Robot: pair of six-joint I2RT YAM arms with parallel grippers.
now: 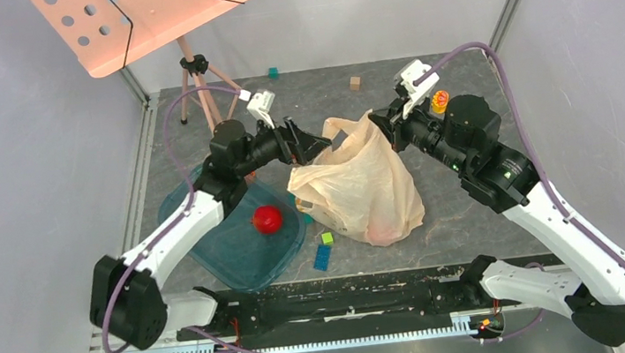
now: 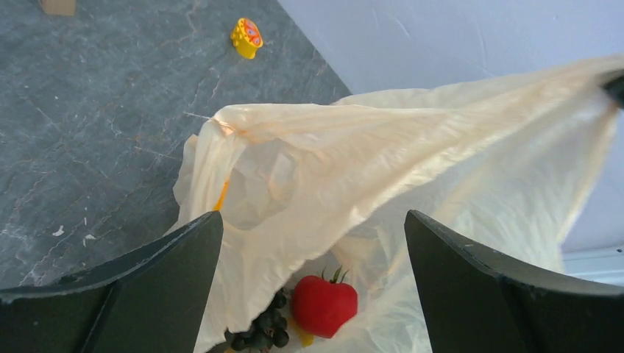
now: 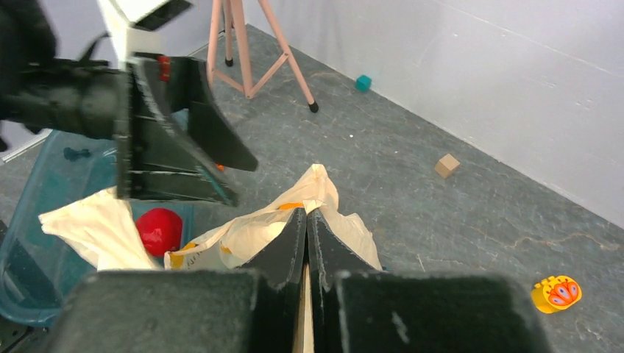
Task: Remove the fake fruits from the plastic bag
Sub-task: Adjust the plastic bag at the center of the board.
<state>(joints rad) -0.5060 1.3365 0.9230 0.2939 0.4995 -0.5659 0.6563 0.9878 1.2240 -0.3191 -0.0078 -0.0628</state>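
A red apple and a red tomato in sight: one sits on the teal tray [image 1: 212,259], that's apple [image 1: 267,219], and the tomato [image 2: 324,305] lies deep inside the plastic bag [image 1: 364,188], touching a bunch of dark grapes [image 2: 261,332]. Left gripper [image 2: 313,220] hovers at the bag's mouth, fingers spread wide with nothing between them. Right gripper [image 3: 307,215] has its fingers pressed together on a fold of the bag's rim, pulling the plastic taut and lifted. Bag slumps on the grey table [image 1: 473,211], just beside the tray. Blue block [image 1: 323,257] and green block [image 1: 327,238] lie at the bag's near edge; yellow toy [image 1: 439,102] is beyond the right wrist.
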